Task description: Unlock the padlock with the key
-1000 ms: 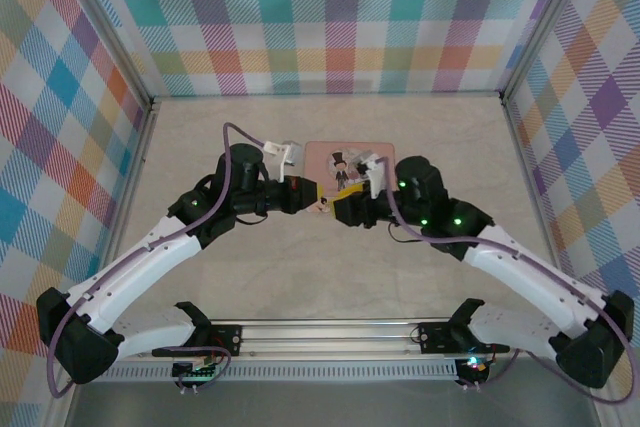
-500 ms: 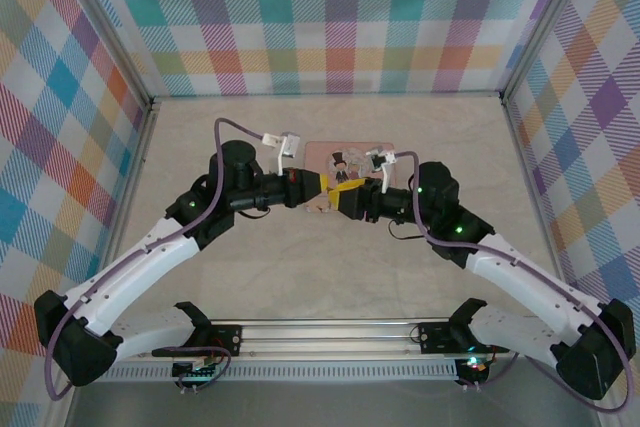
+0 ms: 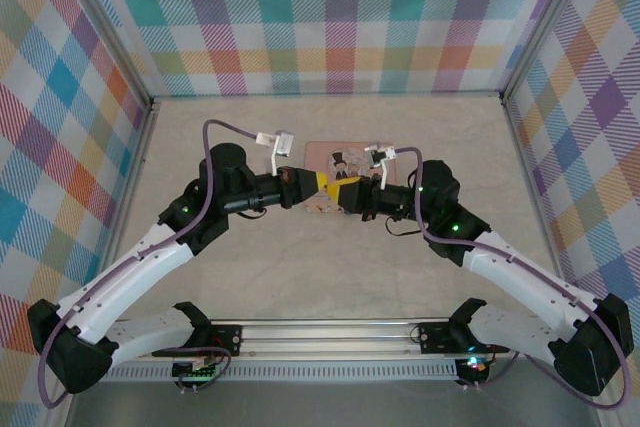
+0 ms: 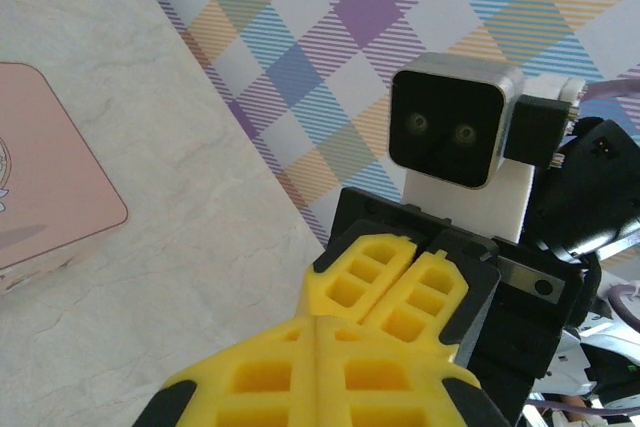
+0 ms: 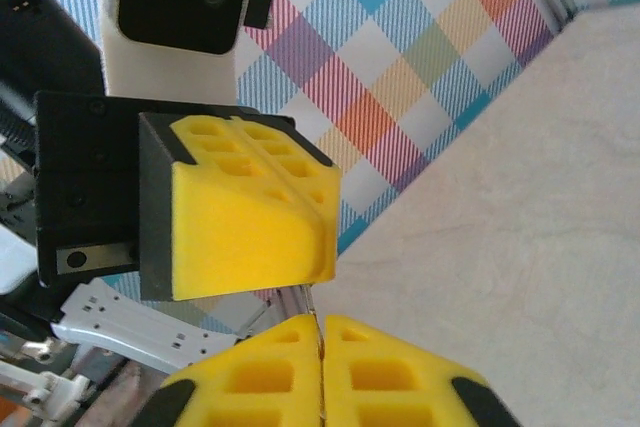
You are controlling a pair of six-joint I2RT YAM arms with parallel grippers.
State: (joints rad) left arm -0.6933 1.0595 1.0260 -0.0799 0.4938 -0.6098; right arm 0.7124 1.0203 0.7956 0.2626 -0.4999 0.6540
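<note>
At the centre of the top view, over the pink tin's near edge, your left gripper and right gripper touch tip to tip, both pressed closed. Low in the right wrist view, a thin pale sliver, the key, sticks up from the right gripper's seam, pinched there.

The left pincer and right pincer sit tip to tip over the tin.

key | thin silvery sliver; upright; pinched between right hand fingertips
</note>
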